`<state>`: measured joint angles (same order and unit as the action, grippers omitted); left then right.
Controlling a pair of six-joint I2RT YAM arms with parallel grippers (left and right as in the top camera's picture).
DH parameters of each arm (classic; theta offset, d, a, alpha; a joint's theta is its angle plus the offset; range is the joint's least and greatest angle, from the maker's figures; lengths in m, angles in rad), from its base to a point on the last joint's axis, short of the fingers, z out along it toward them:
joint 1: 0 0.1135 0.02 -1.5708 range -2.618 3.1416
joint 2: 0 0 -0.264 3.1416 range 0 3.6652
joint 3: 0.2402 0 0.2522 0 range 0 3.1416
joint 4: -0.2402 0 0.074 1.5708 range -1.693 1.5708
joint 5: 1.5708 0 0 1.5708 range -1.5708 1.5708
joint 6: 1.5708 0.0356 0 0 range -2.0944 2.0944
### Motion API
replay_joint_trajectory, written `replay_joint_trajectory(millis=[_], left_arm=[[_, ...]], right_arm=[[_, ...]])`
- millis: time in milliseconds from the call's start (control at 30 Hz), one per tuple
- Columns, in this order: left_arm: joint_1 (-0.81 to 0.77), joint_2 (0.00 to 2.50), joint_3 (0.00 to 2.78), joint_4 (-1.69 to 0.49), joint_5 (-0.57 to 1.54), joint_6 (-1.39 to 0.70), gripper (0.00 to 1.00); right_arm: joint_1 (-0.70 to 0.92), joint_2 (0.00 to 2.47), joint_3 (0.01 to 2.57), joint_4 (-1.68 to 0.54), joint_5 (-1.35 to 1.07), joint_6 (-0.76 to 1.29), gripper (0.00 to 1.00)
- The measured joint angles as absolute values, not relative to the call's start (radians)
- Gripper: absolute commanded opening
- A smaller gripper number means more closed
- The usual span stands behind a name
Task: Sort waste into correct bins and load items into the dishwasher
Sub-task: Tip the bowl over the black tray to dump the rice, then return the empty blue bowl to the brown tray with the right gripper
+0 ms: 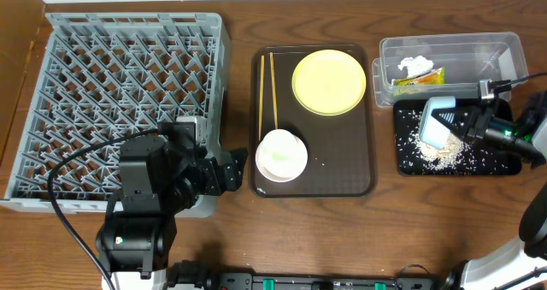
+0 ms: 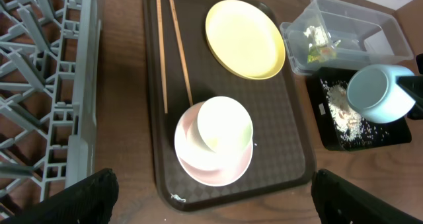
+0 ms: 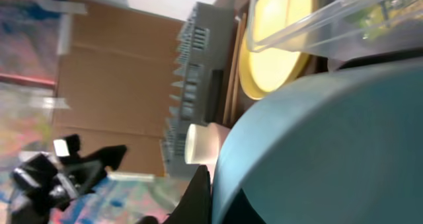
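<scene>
My right gripper (image 1: pixel 461 126) is shut on the light blue bowl (image 1: pixel 439 121), tipped on its side over the black tray (image 1: pixel 504 162); the bowl fills the right wrist view (image 3: pixel 317 151). Beige rice scraps (image 1: pixel 440 153) lie in that tray. The clear tub (image 1: pixel 479 57) holds the white tissue (image 1: pixel 414 65) and the green-yellow wrapper (image 1: pixel 419 80). The yellow plate (image 1: pixel 329 82), two chopsticks (image 1: pixel 267 93) and a white bowl (image 1: pixel 282 151) on a pink plate sit on the brown serving tray (image 1: pixel 359 179). My left gripper (image 2: pixel 211 204) is open and empty near that tray's front left corner, beside the grey rack (image 1: pixel 120 93).
A wall and cardboard stand behind the table. Cables and a black metal rail run along the front edge (image 1: pixel 299 281). A black cable (image 1: pixel 513 82) crosses over the clear tub to the right arm.
</scene>
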<state>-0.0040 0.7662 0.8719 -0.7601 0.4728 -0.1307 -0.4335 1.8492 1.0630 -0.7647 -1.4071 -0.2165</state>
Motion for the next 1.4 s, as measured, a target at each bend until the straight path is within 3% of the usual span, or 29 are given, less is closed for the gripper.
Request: replay_joint_trajectory(millis=[500, 733, 933, 1167, 1400], left_arm=[[-0.004, 0.766, 0.872, -0.760, 0.472, -0.131, 0.94], [-0.004, 0.766, 0.872, -0.760, 0.472, -0.131, 0.94], [-0.004, 0.766, 0.872, -0.760, 0.472, -0.131, 0.94], [-0.004, 0.766, 0.872, -0.760, 0.472, -0.131, 0.94], [-0.004, 0.766, 0.872, -0.760, 0.473, -0.131, 0.94]], right_arm=[[-0.391, 1.807, 1.064, -0.724, -1.468, -0.158, 0.01], [-0.352, 1.772, 1.067, -0.876, -1.146, -0.025, 0.01], [-0.253, 1.588, 1.091, -0.890, -0.980, -0.018, 0.01], [0.059, 1.327, 1.154, -0.893, -0.718, -0.018, 0.01], [0.521, 1.416, 1.148, -0.813, -0.319, 0.022, 0.01]])
